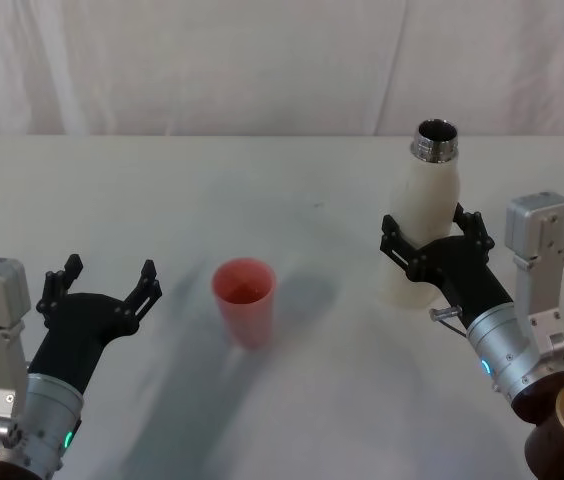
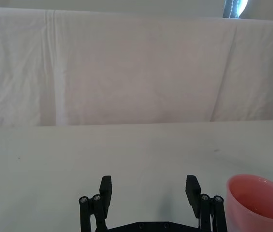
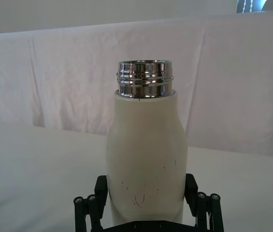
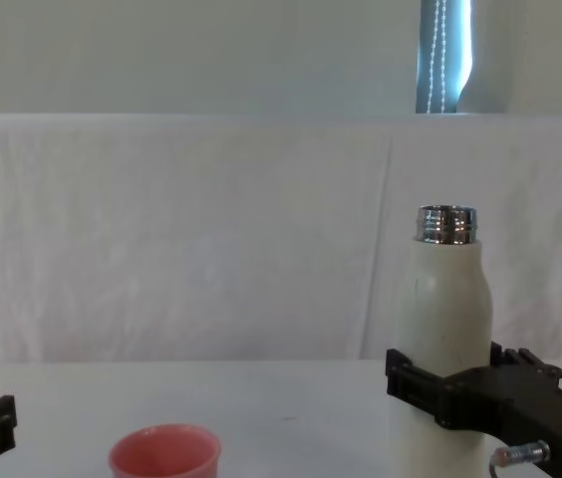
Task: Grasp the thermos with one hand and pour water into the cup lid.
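The right hand [image 1: 434,245] straddles the upright thermos [image 1: 421,215] low on its body at the surface's [image 1: 292,180] right, ready to lift and tip toward the cup lid [image 1: 244,299] at centre, while the left hand [image 1: 105,283] waits open.

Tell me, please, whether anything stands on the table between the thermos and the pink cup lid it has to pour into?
Nothing visible does. The right gripper straddles the upright thermos, and bare table lies between it and the cup lid. The left gripper hovers open on the lid's far side, out of the path.
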`<action>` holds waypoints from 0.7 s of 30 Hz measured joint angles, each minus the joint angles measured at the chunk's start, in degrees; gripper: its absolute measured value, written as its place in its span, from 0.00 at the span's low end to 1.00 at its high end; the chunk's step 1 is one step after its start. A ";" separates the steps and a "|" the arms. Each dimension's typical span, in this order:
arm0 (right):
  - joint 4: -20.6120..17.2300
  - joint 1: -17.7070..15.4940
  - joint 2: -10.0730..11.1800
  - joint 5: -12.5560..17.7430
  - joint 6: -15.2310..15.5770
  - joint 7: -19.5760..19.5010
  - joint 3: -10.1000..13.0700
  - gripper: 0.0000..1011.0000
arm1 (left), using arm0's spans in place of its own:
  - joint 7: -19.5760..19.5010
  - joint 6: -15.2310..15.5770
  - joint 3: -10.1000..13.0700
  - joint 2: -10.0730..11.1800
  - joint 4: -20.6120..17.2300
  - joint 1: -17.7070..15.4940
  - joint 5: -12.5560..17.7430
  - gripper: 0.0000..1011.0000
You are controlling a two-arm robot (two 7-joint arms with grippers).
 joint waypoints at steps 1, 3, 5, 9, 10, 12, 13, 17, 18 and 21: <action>0.00 -0.01 0.00 0.00 0.00 0.00 0.00 0.99 | 0.00 0.00 0.00 0.00 0.00 0.00 0.00 0.99; -0.01 -0.01 0.00 0.00 0.00 -0.01 -0.01 0.99 | 0.00 0.00 0.00 0.00 0.00 0.00 0.00 0.99; -0.04 -0.03 0.01 0.00 0.00 -0.01 -0.01 0.99 | 0.00 0.00 0.00 0.00 0.00 0.00 0.00 0.99; -0.06 -0.05 0.02 0.01 0.00 -0.02 -0.01 0.99 | 0.00 0.00 0.00 0.00 0.00 0.00 0.00 0.99; -0.06 -0.05 0.02 0.01 0.00 -0.01 -0.01 0.99 | 0.00 0.00 0.00 0.00 0.00 0.00 0.00 0.99; -0.07 -0.07 0.03 0.02 0.00 -0.02 -0.01 0.99 | 0.00 0.00 0.00 0.00 0.00 0.00 0.00 0.99; -0.08 -0.07 0.04 0.01 0.00 -0.02 0.00 0.96 | 0.00 0.00 0.00 0.00 0.00 0.00 0.00 0.99; -0.09 -0.09 0.05 0.03 0.00 -0.02 0.00 0.94 | 0.00 0.00 0.00 0.00 0.00 0.00 0.00 0.99; -0.10 -0.09 0.06 0.03 0.00 -0.02 0.00 0.94 | 0.00 0.00 0.00 0.00 0.00 0.00 0.00 0.99; -0.12 -0.10 0.06 0.03 0.01 -0.02 0.00 0.94 | 0.00 0.00 0.00 0.00 0.00 0.00 0.00 0.99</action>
